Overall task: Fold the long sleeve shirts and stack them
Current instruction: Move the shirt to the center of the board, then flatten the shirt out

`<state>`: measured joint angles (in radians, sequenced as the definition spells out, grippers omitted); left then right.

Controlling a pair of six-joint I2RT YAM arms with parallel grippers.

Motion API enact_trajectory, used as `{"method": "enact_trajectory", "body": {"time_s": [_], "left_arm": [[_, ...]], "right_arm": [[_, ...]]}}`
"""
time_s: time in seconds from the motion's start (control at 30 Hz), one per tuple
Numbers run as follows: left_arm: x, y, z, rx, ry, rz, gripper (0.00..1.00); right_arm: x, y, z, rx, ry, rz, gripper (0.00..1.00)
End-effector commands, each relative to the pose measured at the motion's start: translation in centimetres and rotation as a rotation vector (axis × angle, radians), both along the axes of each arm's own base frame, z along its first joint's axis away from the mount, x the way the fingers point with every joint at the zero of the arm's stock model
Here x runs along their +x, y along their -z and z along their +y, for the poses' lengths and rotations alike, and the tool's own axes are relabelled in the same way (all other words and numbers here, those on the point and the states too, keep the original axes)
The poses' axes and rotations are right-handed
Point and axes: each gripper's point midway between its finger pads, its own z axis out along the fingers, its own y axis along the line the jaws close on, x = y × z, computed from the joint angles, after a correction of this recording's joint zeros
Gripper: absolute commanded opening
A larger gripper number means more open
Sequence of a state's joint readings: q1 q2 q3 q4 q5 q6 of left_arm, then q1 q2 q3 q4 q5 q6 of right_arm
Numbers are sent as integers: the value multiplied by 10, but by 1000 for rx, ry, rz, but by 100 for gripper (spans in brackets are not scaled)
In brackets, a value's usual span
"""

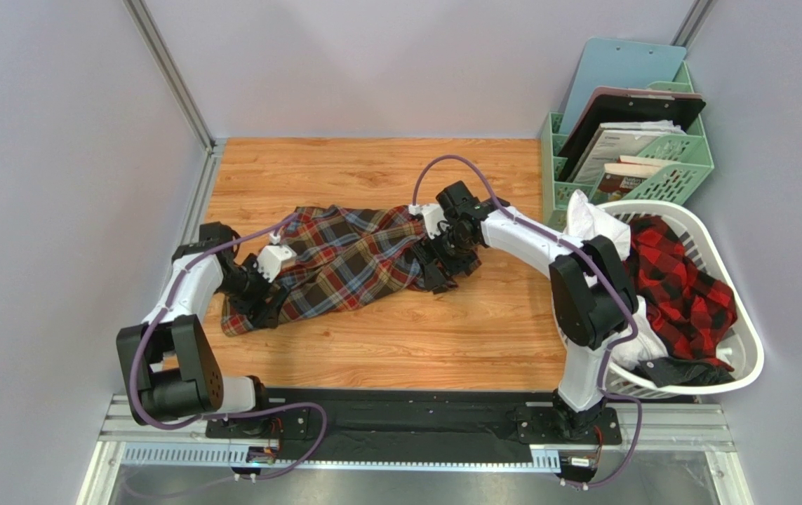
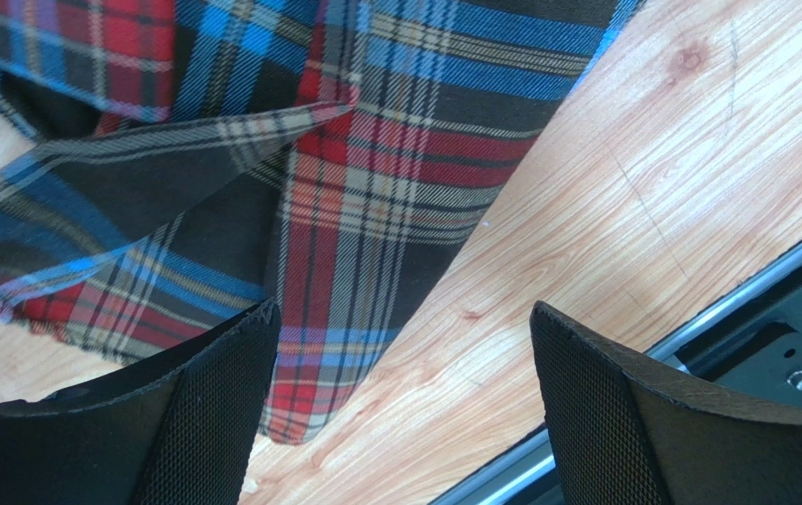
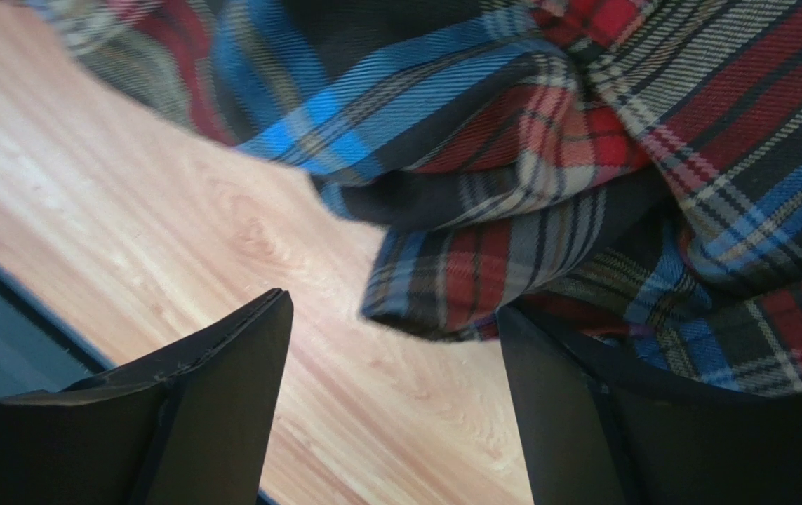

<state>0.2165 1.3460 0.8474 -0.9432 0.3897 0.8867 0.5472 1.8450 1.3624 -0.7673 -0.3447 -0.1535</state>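
The soft, dark brown-olive tartan flannel shirt (image 1: 347, 263) is lying just left of the white plastic laundry basket (image 1: 711, 389), its long axis running away from the basket. The right gripper (image 3: 394, 310) is hovering over the basket-side end with its fingers apart. The left gripper (image 2: 400, 316), likewise spread, is hovering over the far end.

Top camera high, looking down on table (image 1: 426, 352); both wrist cameras close over same tartan shirt (image 1: 347, 263).

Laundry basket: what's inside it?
A red-and-black check shirt fills most of the laundry basket, with white cloth at its far-left edge and a dark garment at the near rim. Anything beneath them, and the part behind the right arm, is hidden.
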Motion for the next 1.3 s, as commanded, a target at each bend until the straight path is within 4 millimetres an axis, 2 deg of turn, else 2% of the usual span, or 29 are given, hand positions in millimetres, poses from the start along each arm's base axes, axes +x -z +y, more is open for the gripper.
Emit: {"method": "enact_trajectory", "body": {"time_s": [0.0, 0.07, 0.1, 0.13, 0.17, 0.2, 0.23, 0.3, 0.33, 0.37, 0.4, 0.43, 0.47, 0.5, 0.53, 0.57, 0.63, 0.77, 0.8, 0.87, 0.93, 0.97, 1.0, 1.03, 1.07, 1.1, 1.17, 1.2, 1.27], "left_arm": [[4, 10, -4, 14, 65, -27, 93], [6, 19, -4, 34, 77, -20, 91], [5, 22, -4, 45, 80, -15, 86], [7, 25, -3, 67, 85, -12, 82], [10, 24, -2, 78, 84, -16, 73], [13, 22, 0, 84, 67, -18, 44], [17, 17, 3, 93, 50, -35, 27], [29, -3, 2, 70, 15, -81, 2], [44, -25, 8, 63, -16, -146, 0], [50, -36, 9, 51, -35, -171, 0], [56, -49, 9, 22, -63, -196, 0], [66, -72, 15, 16, -92, -249, 0], [71, -82, 16, 2, -126, -271, 0], [76, -92, 17, -7, -141, -295, 0], [85, -110, 21, -10, -162, -342, 0], [88, -119, 20, -21, -179, -362, 0], [94, -141, 20, -29, -194, -418, 0], [98, -163, 20, -34, -227, -489, 0], [98, -163, 21, -29, -229, -495, 0], [93, -158, 18, -35, -211, -479, 0], [77, -140, 5, -85, -152, -388, 0], [70, -132, 1, -91, -94, -356, 2], [58, -122, -5, -120, -75, -287, 16], [52, -107, -8, -133, -61, -221, 25], [48, -99, -10, -137, -35, -194, 34], [44, -91, -12, -147, -23, -169, 46], [33, -70, -19, -151, 21, -117, 54], [38, -64, -21, -122, 47, -132, 59], [34, -48, -24, -100, 53, -113, 65]], "right_arm": [[23, 15, -1, -36, 53, -39, 65], [23, 13, -1, -37, 57, -37, 52], [22, 11, -1, -39, 56, -34, 38], [21, 8, -2, -37, 50, -33, 31], [24, -4, 0, -22, 48, -59, 24], [23, -11, -1, -22, 43, -65, 7], [25, -19, -2, -21, 33, -88, 0], [30, -49, -3, -3, 28, -140, 0], [33, -62, -4, 9, 28, -165, 0], [35, -73, -4, 25, 27, -184, 0], [41, -100, -6, 66, 37, -226, 0], [44, -112, -7, 93, 40, -241, 0], [45, -123, -11, 103, 49, -250, 0], [54, -146, -15, 133, 65, -291, 0], [55, -162, -15, 170, 62, -307, 0], [56, -172, -19, 186, 74, -310, 0], [61, -205, -24, 249, 84, -355, 0], [60, -234, -35, 284, 107, -397, 0], [60, -234, -39, 278, 108, -405, 0], [56, -217, -47, 240, 111, -381, 0], [51, -201, -51, 212, 94, -360, 0], [44, -185, -53, 196, 90, -321, 0], [40, -175, -54, 187, 86, -298, 0], [37, -168, -56, 182, 82, -280, 0], [30, -151, -57, 165, 77, -235, 0], [27, -142, -58, 154, 76, -212, 0], [21, -128, -62, 127, 75, -185, 0], [17, -117, -65, 110, 77, -159, 0], [12, -109, -70, 86, 77, -145, 0]]}}
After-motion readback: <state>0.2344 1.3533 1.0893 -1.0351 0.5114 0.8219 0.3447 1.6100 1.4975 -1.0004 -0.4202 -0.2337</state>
